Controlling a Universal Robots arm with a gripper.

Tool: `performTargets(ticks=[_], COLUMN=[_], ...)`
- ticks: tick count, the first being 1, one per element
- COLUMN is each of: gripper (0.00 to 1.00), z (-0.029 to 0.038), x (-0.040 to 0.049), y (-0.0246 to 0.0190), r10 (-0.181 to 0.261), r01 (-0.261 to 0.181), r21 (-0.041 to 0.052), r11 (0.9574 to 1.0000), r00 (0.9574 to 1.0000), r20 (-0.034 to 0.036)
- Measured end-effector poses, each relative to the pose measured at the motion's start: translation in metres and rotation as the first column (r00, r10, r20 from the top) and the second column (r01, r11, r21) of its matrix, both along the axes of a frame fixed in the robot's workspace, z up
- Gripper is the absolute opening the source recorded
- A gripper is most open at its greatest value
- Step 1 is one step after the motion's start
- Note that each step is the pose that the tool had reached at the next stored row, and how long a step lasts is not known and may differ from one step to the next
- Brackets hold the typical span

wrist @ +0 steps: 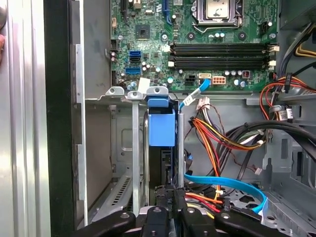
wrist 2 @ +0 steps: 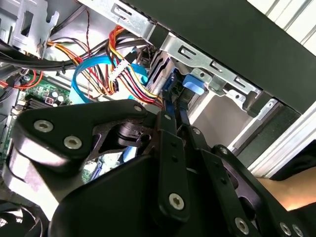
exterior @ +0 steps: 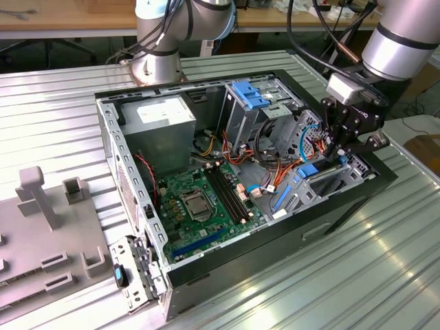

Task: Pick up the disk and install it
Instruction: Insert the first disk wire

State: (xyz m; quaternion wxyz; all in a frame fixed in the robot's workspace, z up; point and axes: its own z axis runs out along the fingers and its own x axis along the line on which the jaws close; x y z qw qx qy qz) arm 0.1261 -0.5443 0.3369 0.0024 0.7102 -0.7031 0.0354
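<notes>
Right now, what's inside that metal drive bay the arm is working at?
The disk stands on edge inside the drive bay, its blue rail showing. The gripper sits at its near end, covering that end; how deep the disk sits is hidden.

1. Arm (exterior: 405, 38): silver-grey tube with a black band and light blue joint caps.
2. Black cables (exterior: 323, 41) run along it.
3. Gripper (exterior: 342, 146): black linkage bars, silver screws (wrist 2: 176, 201).

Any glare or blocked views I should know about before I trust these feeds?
Exterior view: bright reflections streak the ribbed metal table, while the open computer case reads clearly. Second wrist view: the tool's black linkage blocks the lower frame. First wrist view: evenly lit, the disk stands out crisply in its bay.
</notes>
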Motion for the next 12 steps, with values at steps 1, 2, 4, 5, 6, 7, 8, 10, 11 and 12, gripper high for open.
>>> performTargets(ticks=[1, 2, 4, 5, 6, 7, 8, 10, 11, 12], gripper=[0.18, 0.24, 0.24, 0.24, 0.24, 0.24, 0.24, 0.16, 0.11, 0.11], z=[-0.0005, 0.0016, 0.0054, 0.0087, 0.0115, 0.0135, 0.0141, 0.0143, 0.0143, 0.0143], x=[0.0, 0.0, 0.0, 0.0, 0.0001, 0.0, 0.0, 0.0, 0.0, 0.0], y=[0.0, 0.0001, 0.0, 0.0, 0.0, 0.0, 0.0, 0.0, 0.0, 0.0], r10=[0.0, 0.0, 0.0, 0.0, 0.0, 0.0, 0.0, 0.0, 0.0, 0.0], r01=[0.0, 0.0, 0.0, 0.0, 0.0, 0.0, 0.0, 0.0, 0.0, 0.0], r21=[0.0011, 0.0005, 0.0004, 0.0003, 0.0002, 0.0002, 0.0005, 0.0001, 0.0001, 0.0002], r11=[1.0, 1.0, 1.0, 1.0, 1.0, 1.0, 1.0, 1.0, 1.0, 1.0], r00=[1.0, 1.0, 1.0, 1.0, 1.0, 1.0, 1.0, 1.0, 1.0, 1.0], r20=[0.0001, 0.0, 0.0, 0.0003, 0.0006, 0.0009, 0.0011, 0.0011, 0.0011, 0.0011])
